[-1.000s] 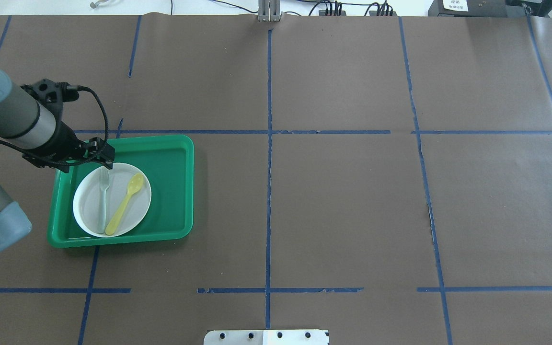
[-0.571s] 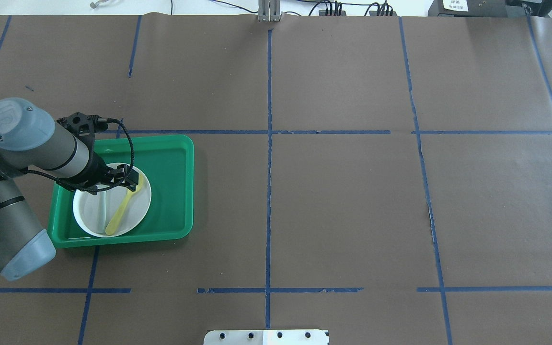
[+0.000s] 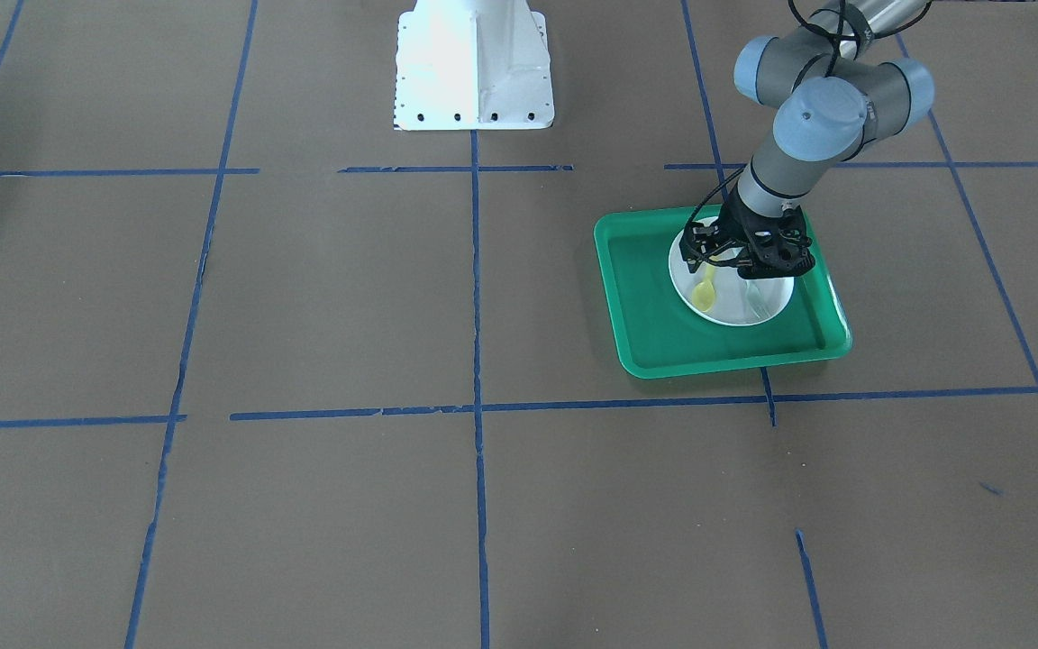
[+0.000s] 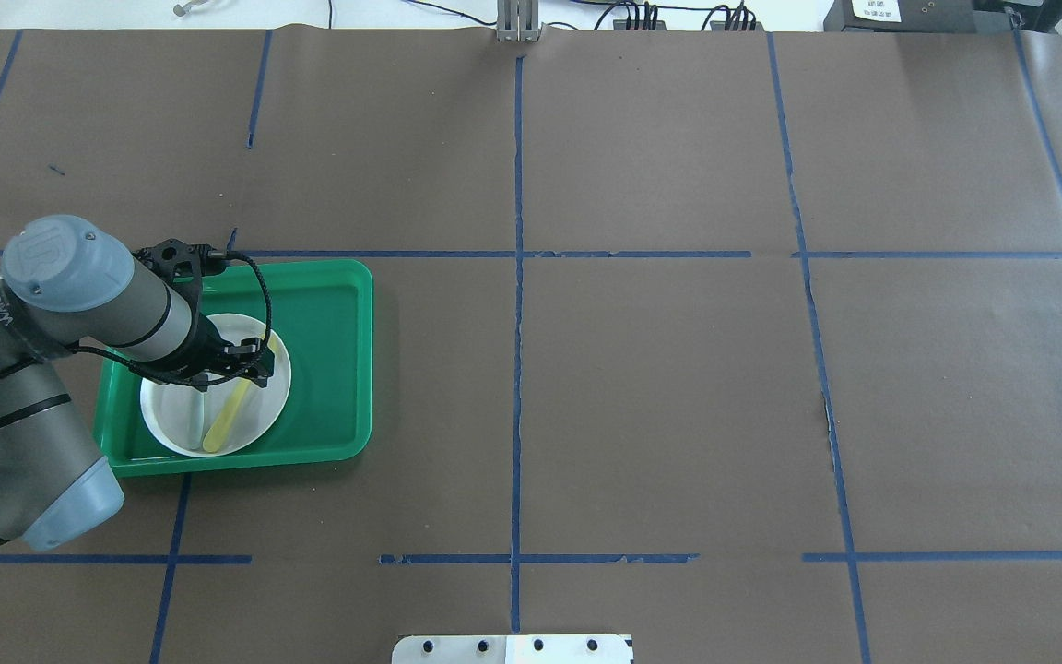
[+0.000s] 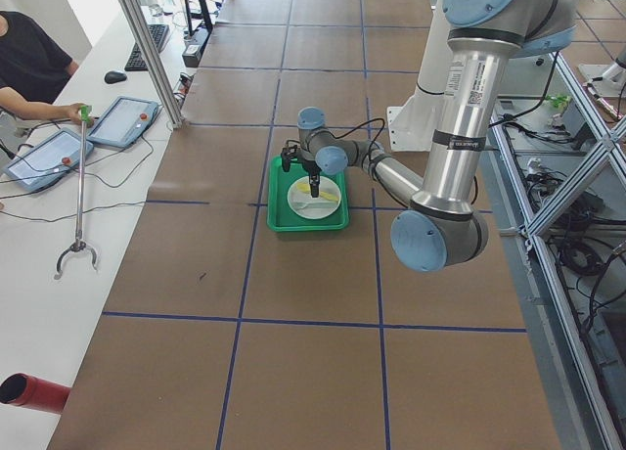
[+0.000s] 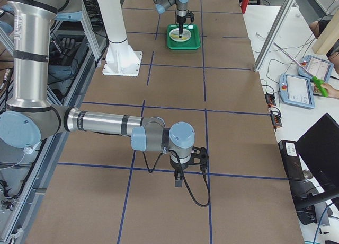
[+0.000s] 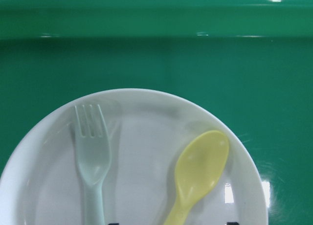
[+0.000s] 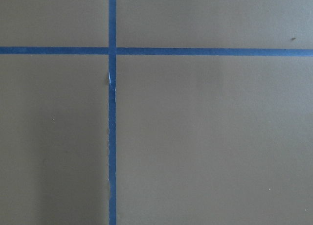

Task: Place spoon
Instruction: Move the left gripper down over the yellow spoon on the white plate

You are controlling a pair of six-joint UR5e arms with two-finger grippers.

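Tray [image 4: 347,304] held plate [image 4: 162,406]. Left gripper [image 4: 250,364] hung low over the plate, jaws apart astride the spoon [image 7: 200,168] handle. Right gripper [image 6: 178,181]: empty, whether open or closed unreadable. Spoon lay on plate, bowl toward 1 o'clock, fork [image 7: 93,156] at its 9. Likely pre-grasp; next, descend and close squarely on the slim handle

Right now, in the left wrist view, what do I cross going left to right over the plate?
First the pale green fork → yellow spoon → the white plate at its right rim → green tray floor.
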